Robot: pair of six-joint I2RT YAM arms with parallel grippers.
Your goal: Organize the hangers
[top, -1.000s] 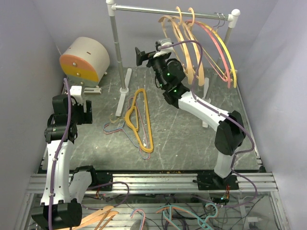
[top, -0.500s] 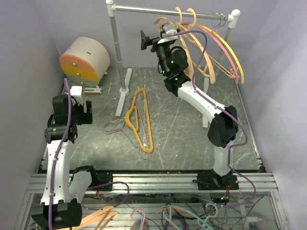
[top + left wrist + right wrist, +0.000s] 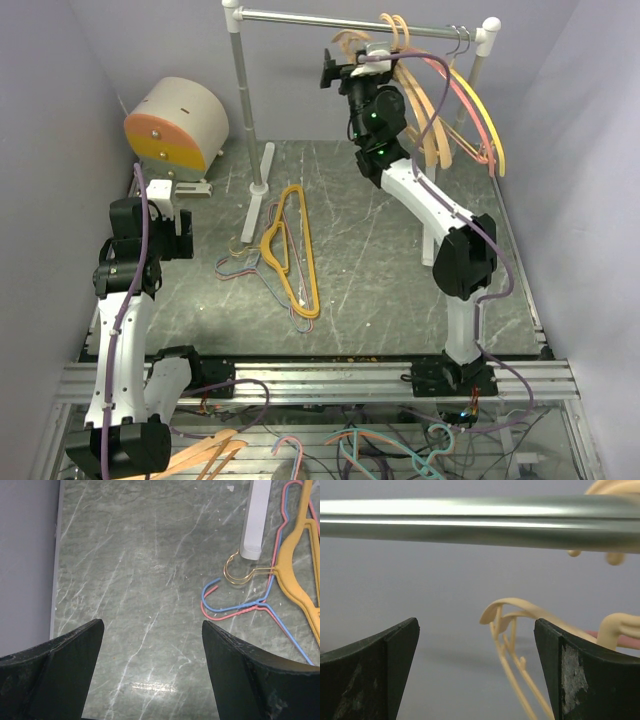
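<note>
Several hangers hang at the right end of the rail [image 3: 330,20]: peach ones [image 3: 420,100], a pink one [image 3: 462,95] and a yellow one [image 3: 490,120]. A thick yellow hanger [image 3: 290,245] lies on the table over thin wire hangers [image 3: 240,266]. My right gripper [image 3: 360,62] is raised just under the rail, open and empty. In the right wrist view the rail [image 3: 470,522] crosses above my gripper [image 3: 476,625], and the peach hangers [image 3: 520,611] hang beyond its right finger. My left gripper [image 3: 162,192] hovers open over bare table [image 3: 152,625], left of the blue [image 3: 235,605] and pink [image 3: 240,614] wire hangers.
A beige drum with an orange face [image 3: 175,125] stands at the back left. The rail's left post [image 3: 243,100] rises from a white foot [image 3: 258,200] beside the table pile. Grey walls close in on both sides. More hangers [image 3: 200,455] lie below the front frame.
My right arm has risen and swung right, up to the rail beside the hanging hangers, which shifted a little to the right. The left arm has not moved.
</note>
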